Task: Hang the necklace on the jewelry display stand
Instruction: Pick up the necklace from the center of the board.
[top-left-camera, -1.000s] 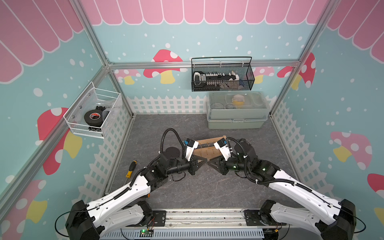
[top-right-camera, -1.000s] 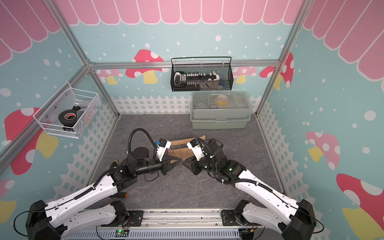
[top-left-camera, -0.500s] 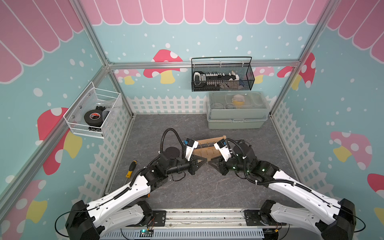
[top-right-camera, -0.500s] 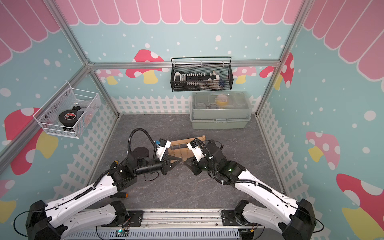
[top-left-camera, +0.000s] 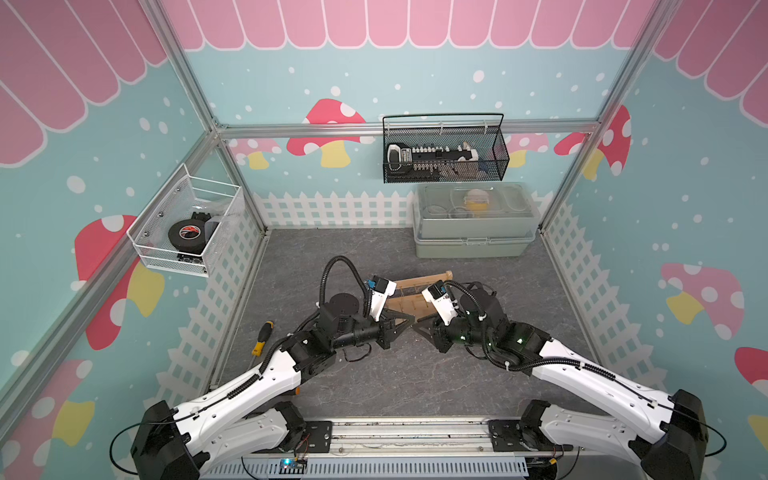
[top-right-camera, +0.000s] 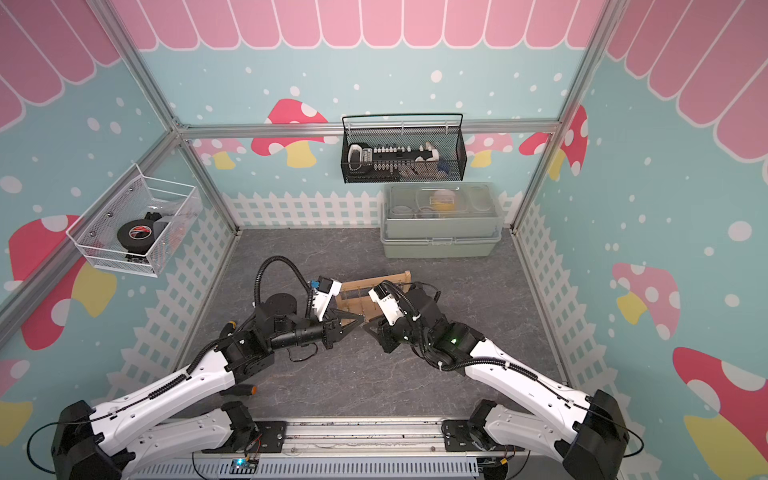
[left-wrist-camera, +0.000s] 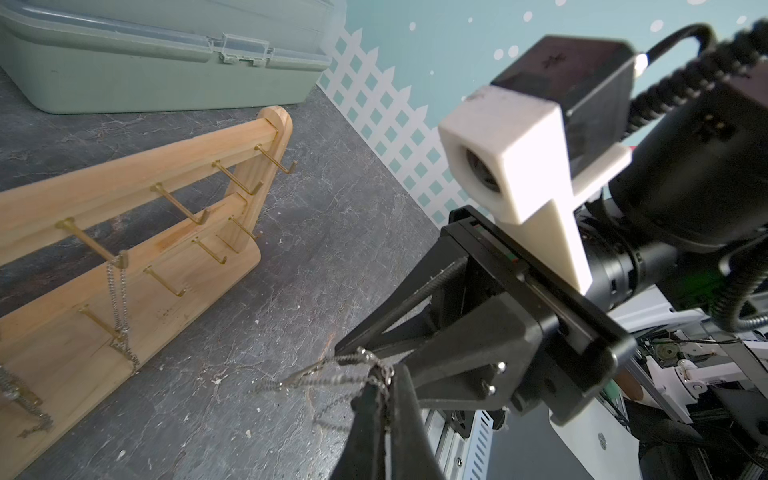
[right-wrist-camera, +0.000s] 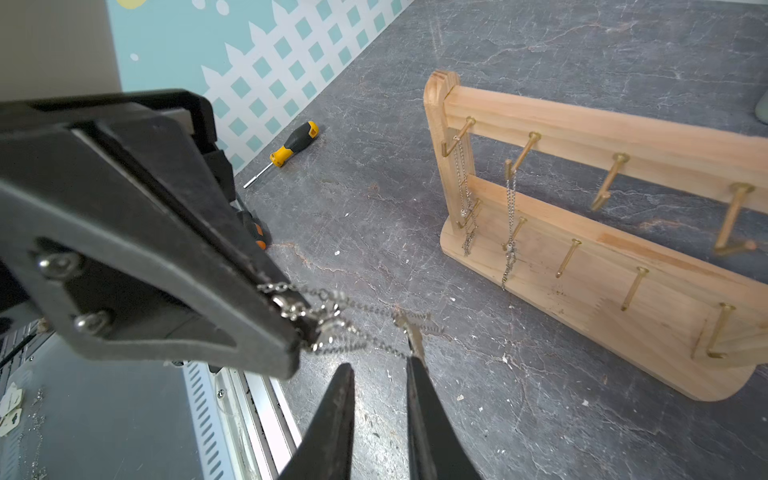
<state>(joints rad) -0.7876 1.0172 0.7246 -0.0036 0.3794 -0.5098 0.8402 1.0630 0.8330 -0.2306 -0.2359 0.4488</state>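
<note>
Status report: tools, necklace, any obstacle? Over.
Left tool shut on necklace. Right tool open, tip at it. Stand close, two chains hung. No obstacle seen.

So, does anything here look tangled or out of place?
Yes. The necklace is bunched in a clump at the tip of the left gripper and does not hang as an open loop. Also, a screwdriver lies loose by the fence; it seems foreign to this job.

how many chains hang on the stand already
2 chains: one on the stand's top end hook, one on the next hook. A third chain is in the left gripper, off the stand. None look hidden.
</note>
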